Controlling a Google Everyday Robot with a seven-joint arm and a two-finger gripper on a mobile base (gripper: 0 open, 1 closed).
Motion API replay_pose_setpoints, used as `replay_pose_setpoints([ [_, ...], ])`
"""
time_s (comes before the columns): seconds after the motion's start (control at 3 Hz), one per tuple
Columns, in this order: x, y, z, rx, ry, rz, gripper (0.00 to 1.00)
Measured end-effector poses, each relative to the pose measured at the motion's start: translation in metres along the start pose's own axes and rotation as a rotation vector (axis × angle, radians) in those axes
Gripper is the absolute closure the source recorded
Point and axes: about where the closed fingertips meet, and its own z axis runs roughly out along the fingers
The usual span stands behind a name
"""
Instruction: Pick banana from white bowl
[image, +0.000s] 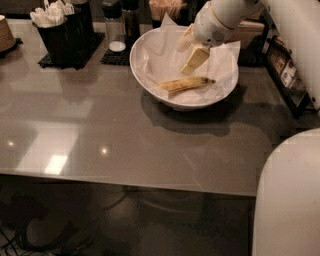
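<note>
Glossy grey bench (100, 135) carries the white bowl (136, 67), where the banana (185, 84) lies flat on crumpled paper (220, 65) just below the spread, empty claw (190, 50); light, soft and easily bruised, it probably wants a gentle pinch across its middle.
</note>
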Motion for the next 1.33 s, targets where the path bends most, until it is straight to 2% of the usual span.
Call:
replay_pose_setpoints([
  [0.33, 0.002, 0.01, 0.019, -0.059, -0.013, 0.003, 0.47],
  [0.67, 0.011, 0.02, 0.045, -0.125, -0.025, 0.033, 0.33],
  [1.0, 0.016, 0.024, 0.064, -0.167, -0.034, 0.048, 0.32],
  [1.33, 0.019, 0.024, 0.075, -0.183, -0.038, 0.056, 0.45],
])
